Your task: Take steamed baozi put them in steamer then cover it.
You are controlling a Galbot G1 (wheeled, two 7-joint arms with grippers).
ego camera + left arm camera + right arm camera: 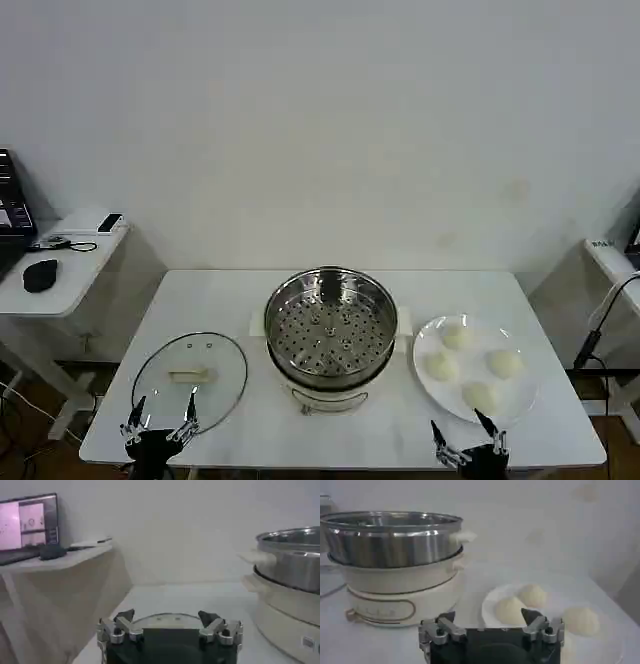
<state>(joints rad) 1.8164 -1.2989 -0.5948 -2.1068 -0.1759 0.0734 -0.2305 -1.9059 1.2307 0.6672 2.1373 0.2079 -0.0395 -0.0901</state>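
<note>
The steamer (pixel 330 330) stands uncovered in the middle of the white table, its perforated floor bare. Several baozi (pixel 455 337) lie on a white plate (pixel 522 398) to its right. The glass cover (pixel 190 378) lies flat on the table to its left. My left gripper (pixel 163 415) is open at the table's front edge, just before the cover (pixel 161 621). My right gripper (pixel 462 435) is open at the front edge, just before the plate. In the right wrist view the right gripper (pixel 488 616) faces the baozi (pixel 510 610), with the steamer (pixel 395 540) beside them.
A side table (pixel 60 275) with a mouse and a laptop stands off to the left. Another table edge with a black cable (pixel 600 320) is at the right. Bare table top lies in front of the steamer.
</note>
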